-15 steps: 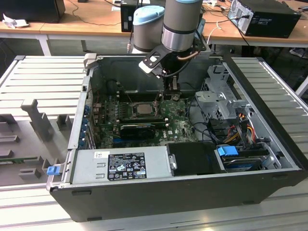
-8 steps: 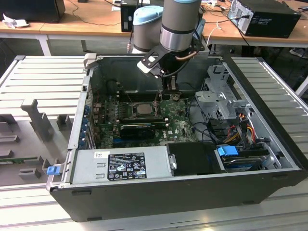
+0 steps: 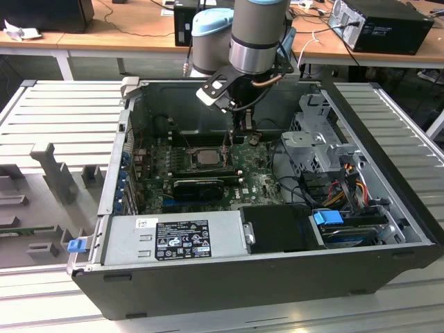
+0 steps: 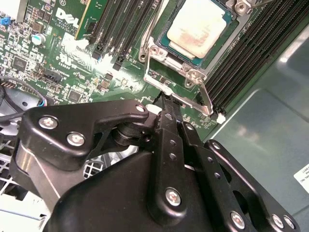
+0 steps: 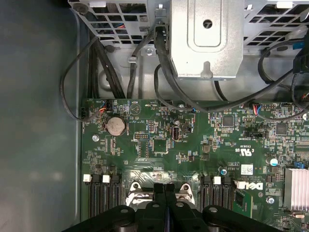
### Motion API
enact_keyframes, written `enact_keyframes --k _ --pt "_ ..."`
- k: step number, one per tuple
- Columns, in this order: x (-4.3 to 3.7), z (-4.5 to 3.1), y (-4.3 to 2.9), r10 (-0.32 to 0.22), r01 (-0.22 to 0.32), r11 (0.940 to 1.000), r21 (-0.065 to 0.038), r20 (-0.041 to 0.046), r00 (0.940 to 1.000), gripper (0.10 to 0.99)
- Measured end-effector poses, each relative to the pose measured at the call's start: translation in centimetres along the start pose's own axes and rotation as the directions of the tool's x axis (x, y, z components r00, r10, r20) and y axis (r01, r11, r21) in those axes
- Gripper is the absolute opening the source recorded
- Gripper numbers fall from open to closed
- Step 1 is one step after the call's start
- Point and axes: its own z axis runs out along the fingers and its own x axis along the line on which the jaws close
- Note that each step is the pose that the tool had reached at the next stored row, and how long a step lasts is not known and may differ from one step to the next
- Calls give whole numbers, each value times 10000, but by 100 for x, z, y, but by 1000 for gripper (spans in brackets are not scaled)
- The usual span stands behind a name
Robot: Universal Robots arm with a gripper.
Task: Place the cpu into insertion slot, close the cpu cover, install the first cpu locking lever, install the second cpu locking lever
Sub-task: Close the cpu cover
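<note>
The gripper [image 4: 164,96] is closed, fingers pressed together with nothing visibly clamped. Its tips rest at the edge of the insertion slot [image 4: 186,72], just beside a silver locking lever [image 4: 206,96] — the cpu [image 4: 197,26] lies seated in that slot

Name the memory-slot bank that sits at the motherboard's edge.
The memory-slot bank bordering the bare grey case panel; the other bank lies across the cpu, mid-board.

One robot arm [image 3: 258,35] with one claw [image 4: 164,98]. One open computer case [image 3: 277,277], and inside it one green motherboard [image 5: 193,150], one cpu [image 4: 198,26], one black graphics card [image 3: 199,186], one grey power supply [image 3: 173,239], one round coin battery [image 5: 116,126], one finned heatsink [image 5: 295,188] and one metal drive cage [image 5: 207,38]. One wooden bench [image 3: 139,31] behind.
</note>
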Motion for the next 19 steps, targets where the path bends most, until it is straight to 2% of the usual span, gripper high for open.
enact_keyframes --k 9,19 --pt "0 0 -26 1 -1 10000 0 0 10000 106" --pt "1 0 -88 1 -1 10000 0 -4 10000 106"
